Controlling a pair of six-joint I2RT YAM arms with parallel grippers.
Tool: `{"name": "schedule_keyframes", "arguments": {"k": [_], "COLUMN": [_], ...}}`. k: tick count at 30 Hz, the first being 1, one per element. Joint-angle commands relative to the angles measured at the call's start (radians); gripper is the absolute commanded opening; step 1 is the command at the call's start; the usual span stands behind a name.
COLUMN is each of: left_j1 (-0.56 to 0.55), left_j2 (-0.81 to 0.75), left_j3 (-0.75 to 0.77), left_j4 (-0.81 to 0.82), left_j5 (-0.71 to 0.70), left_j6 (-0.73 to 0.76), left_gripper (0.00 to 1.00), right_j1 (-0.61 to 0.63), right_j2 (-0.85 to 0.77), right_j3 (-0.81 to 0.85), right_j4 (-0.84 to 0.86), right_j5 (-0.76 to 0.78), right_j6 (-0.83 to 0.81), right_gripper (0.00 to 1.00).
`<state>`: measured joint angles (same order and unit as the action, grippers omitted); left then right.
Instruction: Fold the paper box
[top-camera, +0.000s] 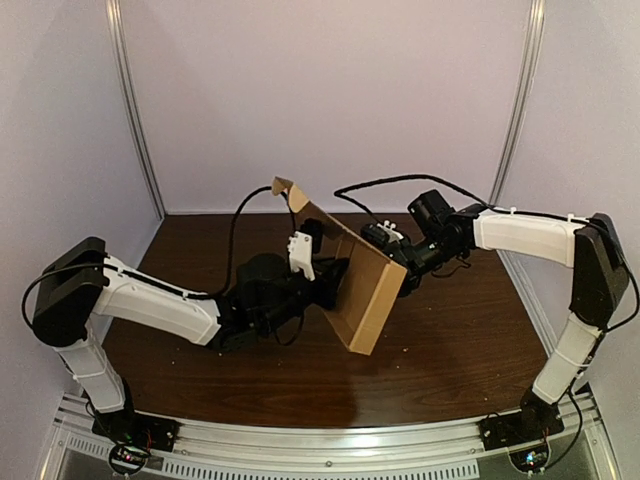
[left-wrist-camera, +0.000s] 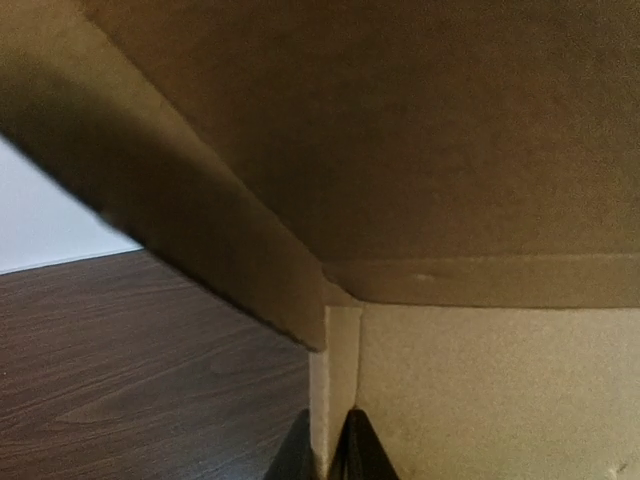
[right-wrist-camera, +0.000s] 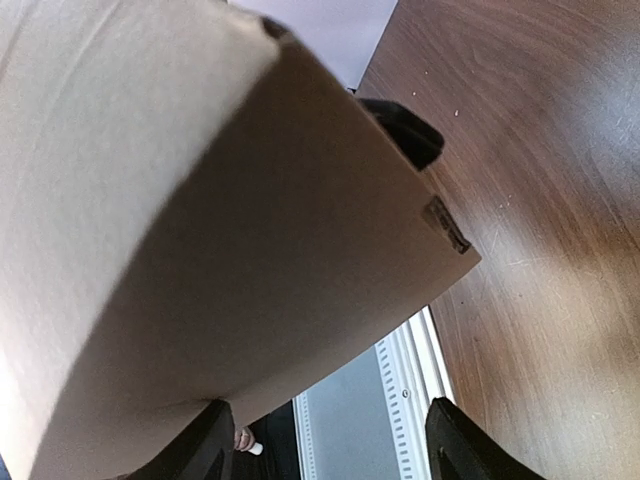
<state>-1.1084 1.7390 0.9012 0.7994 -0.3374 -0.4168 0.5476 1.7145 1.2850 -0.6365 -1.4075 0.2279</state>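
The brown paper box (top-camera: 362, 282) stands tilted on edge at the middle of the table, half folded, with one flap (top-camera: 287, 190) pointing up at the back. My left gripper (top-camera: 335, 285) reaches into its open side. In the left wrist view that gripper (left-wrist-camera: 325, 425) is shut on a thin upright cardboard wall (left-wrist-camera: 340, 370) at an inner corner of the box (left-wrist-camera: 450, 150). My right gripper (top-camera: 400, 262) is behind the box's outer panel. In the right wrist view it (right-wrist-camera: 330, 425) is open, its fingers (right-wrist-camera: 200, 450) wide apart, and the box panel (right-wrist-camera: 200, 220) lies over the left one.
The dark wood table (top-camera: 190, 250) carries a few crumbs. An aluminium rail (top-camera: 330, 440) runs along the near edge and shows in the right wrist view as the rail (right-wrist-camera: 400, 370). Black cables (top-camera: 400, 182) loop above the box. Pale walls enclose the back and sides.
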Motion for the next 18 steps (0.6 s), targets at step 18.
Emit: {"name": "schedule_keyframes", "arguments": {"k": [18], "left_j1": [-0.001], "left_j2": [-0.013], "left_j3": [-0.111], "left_j4": [-0.536], "left_j5": [-0.175], "left_j6": [-0.078], "left_gripper": [0.15], "right_j1": [-0.380], "right_j2": [-0.075], "right_j3": [0.038], "right_j4": [-0.268], "right_j5": [0.502], "right_j6": [-0.289], "right_gripper": [0.73]}}
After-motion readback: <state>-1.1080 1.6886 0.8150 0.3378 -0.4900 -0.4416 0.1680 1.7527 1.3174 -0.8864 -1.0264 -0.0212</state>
